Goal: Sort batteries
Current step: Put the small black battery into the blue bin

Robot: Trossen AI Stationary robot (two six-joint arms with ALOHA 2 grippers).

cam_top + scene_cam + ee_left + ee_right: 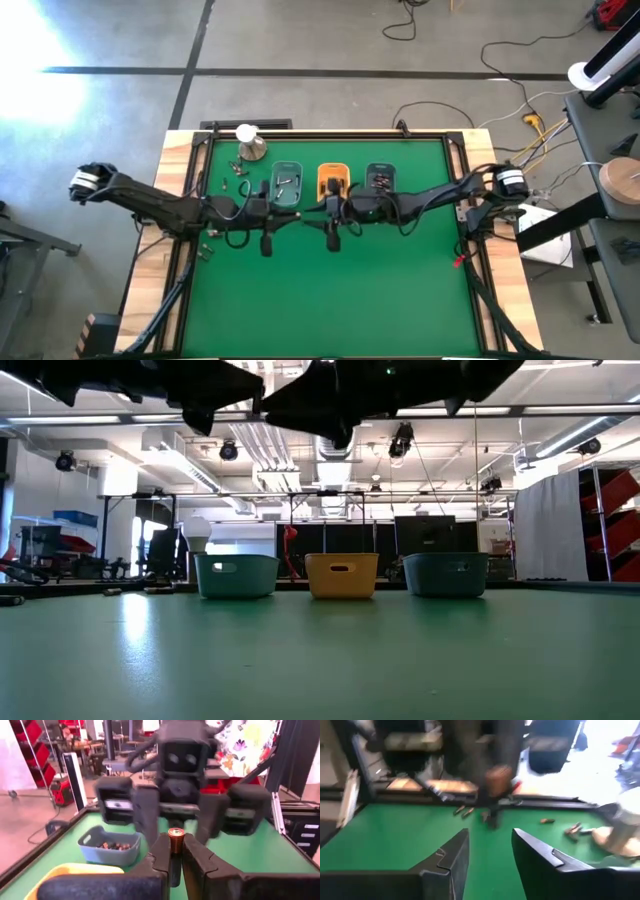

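Observation:
A small coppery battery (pixel 175 840) is held high over the middle of the table by my left gripper (pixel 303 207), which is shut on it and points level toward the table's right. Facing it stands my right gripper (pixel 490 847), open; the battery (pixel 498 778) shows just ahead of its fingers. More batteries (pixel 236 177) lie loose on the green mat at the far left, beside the metal dome (pixel 250 146). Other batteries (pixel 112 845) lie in the blue-grey tray (pixel 90 851). My left gripper pinches the battery between its two fingertips (pixel 161 851), which come at it level from the table's left. The battery's coppery end (pixel 175 832) sticks out past the fingertips. It hangs well clear of the mat.
Three small trays stand in a row at the far middle: teal (pixel 287 184), orange (pixel 333 181) and blue-grey (pixel 379 179). A raised black frame (pixel 330 133) runs round the mat. The near half of the mat (pixel 330 300) is bare.

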